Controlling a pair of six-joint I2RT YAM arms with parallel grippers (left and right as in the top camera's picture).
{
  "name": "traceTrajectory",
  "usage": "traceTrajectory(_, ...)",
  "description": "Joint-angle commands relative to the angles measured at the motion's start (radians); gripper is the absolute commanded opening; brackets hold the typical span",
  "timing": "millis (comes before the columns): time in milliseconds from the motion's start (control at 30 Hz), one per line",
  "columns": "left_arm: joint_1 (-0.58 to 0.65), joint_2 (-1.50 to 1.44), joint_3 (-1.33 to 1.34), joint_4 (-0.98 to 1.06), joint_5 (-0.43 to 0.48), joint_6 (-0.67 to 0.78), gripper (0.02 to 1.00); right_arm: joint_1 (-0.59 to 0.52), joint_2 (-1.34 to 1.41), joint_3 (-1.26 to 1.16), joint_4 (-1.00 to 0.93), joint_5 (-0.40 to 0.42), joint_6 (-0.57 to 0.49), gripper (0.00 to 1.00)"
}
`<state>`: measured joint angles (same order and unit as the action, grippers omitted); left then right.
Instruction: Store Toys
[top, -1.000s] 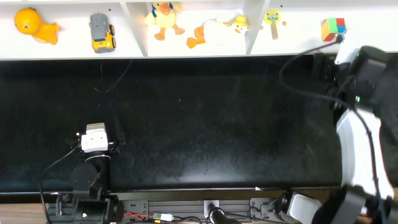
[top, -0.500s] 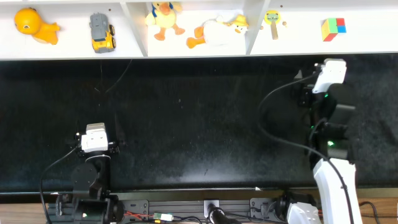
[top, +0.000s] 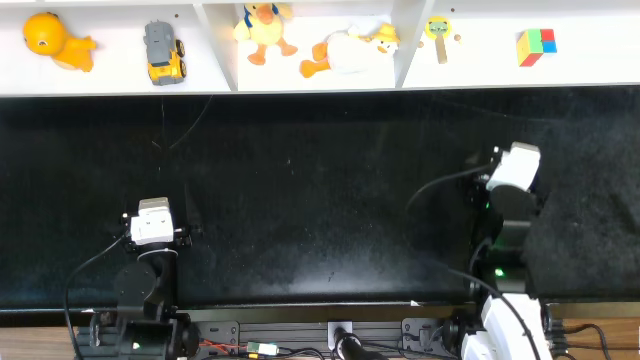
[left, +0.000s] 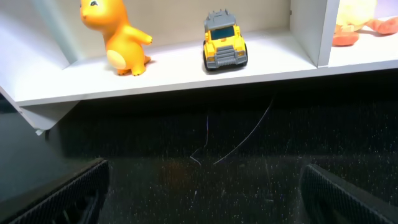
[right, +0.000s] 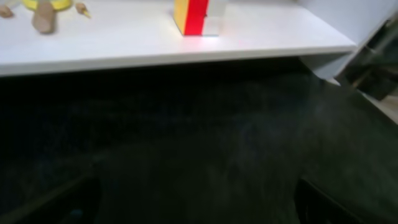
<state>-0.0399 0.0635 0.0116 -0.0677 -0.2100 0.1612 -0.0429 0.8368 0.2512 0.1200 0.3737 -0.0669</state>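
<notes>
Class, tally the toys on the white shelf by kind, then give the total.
Plush ducks: 2
Orange figure: 1
Toy truck: 1
Wooden rattle: 1
Coloured cube: 1
Total: 6

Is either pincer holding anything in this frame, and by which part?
Nothing is held: the left pincer and right pincer are both open and empty.

A glossy plastic figure (left: 115, 37) and truck (left: 225, 42) sit on a smooth white shelf (left: 186, 73) above a scuffed, matt black surface (top: 320, 200).
</notes>
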Motion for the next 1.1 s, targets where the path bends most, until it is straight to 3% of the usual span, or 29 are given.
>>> traceTrajectory(33,-0.007,-0.01,-0.004,-0.001,0.01,0.014,0.998,0.023,-0.109,-0.064,0.035,-0.036,0.023,0.996)
traceTrajectory(133,-0.007,-0.01,-0.004,-0.001,0.01,0.014,0.998,0.046,-0.196,-0.119,0.045,-0.097,-0.007,0.996)
traceTrajectory(367,-0.007,-0.01,-0.004,-0.001,0.01,0.014,0.998,0.056,-0.338,-0.245,0.049,-0.093,-0.068,0.996)
traceTrajectory(533,-0.007,-0.01,-0.004,-0.001,0.01,0.014,0.998,0.056,-0.377,-0.246,-0.183,-0.093,-0.068,0.996)
traceTrajectory(1100,-0.007,-0.01,-0.004,-0.001,0.01,0.014,0.998,0.067,-0.422,-0.246,-0.172,-0.093,-0.068,0.996)
